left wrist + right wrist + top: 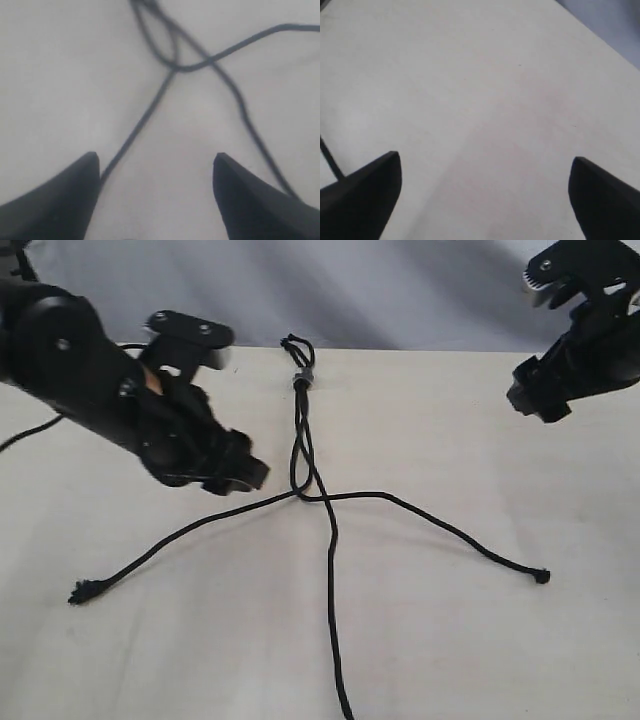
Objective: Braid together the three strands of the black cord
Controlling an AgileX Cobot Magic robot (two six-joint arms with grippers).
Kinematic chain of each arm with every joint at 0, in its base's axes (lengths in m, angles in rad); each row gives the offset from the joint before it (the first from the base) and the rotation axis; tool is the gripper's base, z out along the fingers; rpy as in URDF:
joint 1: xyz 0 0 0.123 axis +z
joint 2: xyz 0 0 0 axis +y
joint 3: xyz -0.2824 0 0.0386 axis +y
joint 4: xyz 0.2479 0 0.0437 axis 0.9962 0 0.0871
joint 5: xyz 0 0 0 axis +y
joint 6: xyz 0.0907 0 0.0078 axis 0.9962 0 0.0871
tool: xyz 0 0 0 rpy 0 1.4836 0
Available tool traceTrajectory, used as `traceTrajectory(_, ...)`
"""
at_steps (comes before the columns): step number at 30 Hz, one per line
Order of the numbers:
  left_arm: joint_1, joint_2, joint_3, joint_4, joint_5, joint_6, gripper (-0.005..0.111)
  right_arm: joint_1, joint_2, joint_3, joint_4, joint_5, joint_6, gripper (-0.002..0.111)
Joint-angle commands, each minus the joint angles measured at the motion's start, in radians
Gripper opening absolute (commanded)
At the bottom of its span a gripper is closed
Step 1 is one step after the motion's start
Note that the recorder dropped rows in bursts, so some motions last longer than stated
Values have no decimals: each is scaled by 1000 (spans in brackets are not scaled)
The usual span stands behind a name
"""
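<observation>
The black cord [303,430] lies on the pale table, its grey band [303,376] and short loops at the far end. Below the band the three strands cross near the middle, then fan out. One strand [170,540] runs left to a frayed tip, one [333,610] runs to the near edge, and one [450,533] goes right to a knotted tip. My left gripper [243,476] hovers open just left of the crossing. In the left wrist view the left strand [131,135] passes beside one finger [75,195], ungripped. My right gripper [530,400] hangs open at the far right, well off the cord.
The table [480,640] is pale and bare around the cord. A grey backdrop [400,290] rises behind its far edge. A smooth black arm cable [30,430] trails at the left. The right wrist view shows bare tabletop [485,100] between the fingers.
</observation>
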Motion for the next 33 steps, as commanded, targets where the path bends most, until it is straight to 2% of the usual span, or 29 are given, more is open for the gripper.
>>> traceTrajectory(1,-168,75,-79,-24,-12,-10,62,-35,-42,22,33,-79,-3,84)
traceTrajectory(4,-247,156,-129,-22,-8,-13,62,-32,-52,22,45,-68,-3,84)
traceTrajectory(8,-279,255,-193,-22,40,-20,62,-32,-51,22,55,-68,-5,84)
traceTrajectory(17,-279,392,-281,-16,96,-77,62,-32,-51,22,62,-72,-5,84)
traceTrajectory(22,-279,445,-290,105,104,-198,62,-32,-51,22,70,-74,-5,84)
traceTrajectory(25,-279,467,-290,118,109,-207,60,-32,-51,22,70,-83,-5,84)
traceTrajectory(27,-279,476,-290,110,109,-207,55,-32,-51,22,70,-87,-5,84)
traceTrajectory(28,-279,481,-290,108,109,-207,42,-32,-51,22,70,-87,-5,84)
traceTrajectory(31,-279,481,-290,108,119,-202,13,-32,-51,22,77,-91,-5,84)
traceTrajectory(32,-279,481,-290,110,124,-195,4,-32,-51,22,77,-91,-5,84)
traceTrajectory(33,-279,481,-290,119,136,-182,1,-32,-51,22,77,-91,-5,84)
